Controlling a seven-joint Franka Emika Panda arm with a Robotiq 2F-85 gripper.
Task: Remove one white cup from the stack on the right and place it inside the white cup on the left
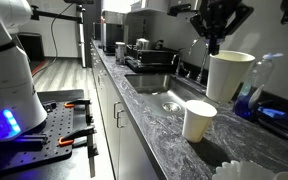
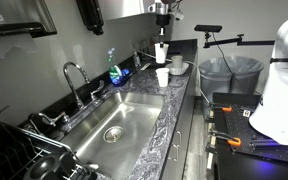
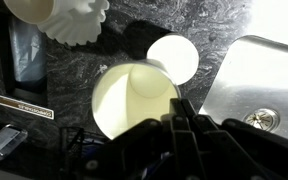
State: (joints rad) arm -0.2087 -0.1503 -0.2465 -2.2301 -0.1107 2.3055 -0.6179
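The jaws look pressed onto the rim of a white cup, pinching its wall at about 4 o'clock on the mouth in the wrist view. The pinch itself is partly hidden by the fingers. The cup hangs clear of the dark worktop.

The grip is on one thin edge only, so the cup may tilt or slip free if it is swung sideways quickly. Whether one cup or two nested ones are held cannot be told, and a second could drop off on the way.

The second cup stands upright on the worktop, at 1 o'clock from the held one and not directly under it. Lowered from here, the base would probably catch its rim and tip it over. The move needs centring first.

Both cups look empty, showing only pale insides and bare bottoms.

Ruffled paper liners lie at 11 o'clock, close enough to be brushed. In an exterior view a blue bottle stands just behind the held cup.

The sink, at 3 o'clock, is bare apart from its drain.
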